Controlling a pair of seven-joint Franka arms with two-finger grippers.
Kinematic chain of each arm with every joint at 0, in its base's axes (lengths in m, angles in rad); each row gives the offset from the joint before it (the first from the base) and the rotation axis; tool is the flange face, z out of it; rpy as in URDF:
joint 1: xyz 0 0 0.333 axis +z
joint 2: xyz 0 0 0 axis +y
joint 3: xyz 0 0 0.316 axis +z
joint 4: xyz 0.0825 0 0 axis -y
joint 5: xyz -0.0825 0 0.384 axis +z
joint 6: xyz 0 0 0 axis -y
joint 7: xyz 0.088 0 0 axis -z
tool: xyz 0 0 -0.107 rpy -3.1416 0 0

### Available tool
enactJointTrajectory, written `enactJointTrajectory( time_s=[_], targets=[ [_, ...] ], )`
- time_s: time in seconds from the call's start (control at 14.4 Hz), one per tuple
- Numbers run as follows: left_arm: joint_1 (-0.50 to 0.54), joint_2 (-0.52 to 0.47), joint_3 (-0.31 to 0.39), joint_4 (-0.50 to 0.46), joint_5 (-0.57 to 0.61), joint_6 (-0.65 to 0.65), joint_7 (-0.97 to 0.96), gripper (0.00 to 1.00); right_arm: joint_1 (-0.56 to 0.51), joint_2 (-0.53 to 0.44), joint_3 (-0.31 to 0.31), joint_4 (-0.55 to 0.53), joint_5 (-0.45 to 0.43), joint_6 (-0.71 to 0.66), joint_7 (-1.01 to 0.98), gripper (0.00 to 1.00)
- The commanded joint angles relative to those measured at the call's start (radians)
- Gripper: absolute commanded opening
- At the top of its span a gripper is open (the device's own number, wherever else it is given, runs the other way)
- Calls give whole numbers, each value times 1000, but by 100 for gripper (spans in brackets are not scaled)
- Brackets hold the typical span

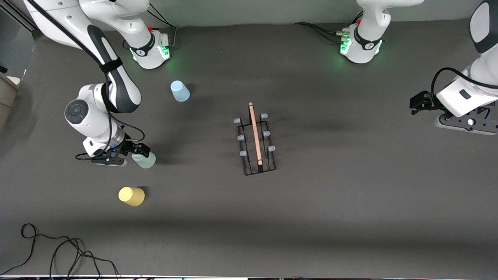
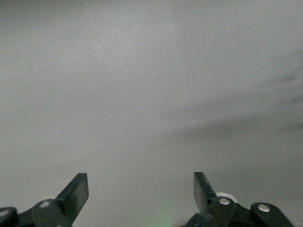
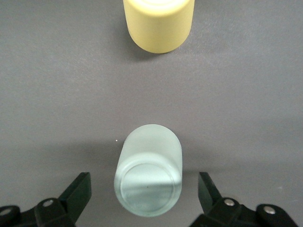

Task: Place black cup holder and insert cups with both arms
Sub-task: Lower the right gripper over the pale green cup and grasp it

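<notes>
The black cup holder (image 1: 260,170) stands mid-table, its wooden rod handle (image 1: 255,132) on top and its pegs bare. Three cups stand closed end up toward the right arm's end: the pale blue cup (image 1: 179,91) nearest the bases, the mint cup (image 1: 146,160), and the yellow cup (image 1: 131,196) nearest the front camera. My right gripper (image 1: 136,149) is open, with a finger on each side of the mint cup (image 3: 149,182) and a gap on both sides. The yellow cup (image 3: 158,23) shows past it. My left gripper (image 1: 419,102) waits open over bare table (image 2: 140,182) at the left arm's end, holding nothing.
A loose black cable (image 1: 58,249) lies on the grey table near the front edge at the right arm's end. The two lit arm bases (image 1: 149,50) (image 1: 360,48) stand along the table's back edge.
</notes>
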Motion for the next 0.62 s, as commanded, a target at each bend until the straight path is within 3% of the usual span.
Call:
enactJointTrajectory(
  time_s=[0.0, 0.07, 0.28, 0.35, 0.55],
  targets=[
    [40, -16, -11, 24, -10, -44, -3, 99, -2, 36, -2, 11, 6, 17, -6, 100],
    [40, -14, -6, 36, -26, -51, -2, 99, -2, 44, 0, 11, 6, 19, -6, 93],
    [44, -13, -6, 33, -28, -65, 8, 99, 0, 50, -2, 13, 6, 17, -5, 29],
    [46, -2, -6, 35, -28, -67, 8, 99, -2, 50, -2, 14, 6, 16, -6, 20],
    [46, 1, -4, 35, -28, -62, 8, 99, -2, 1, -2, 31, 6, -10, -5, 20]
  ],
)
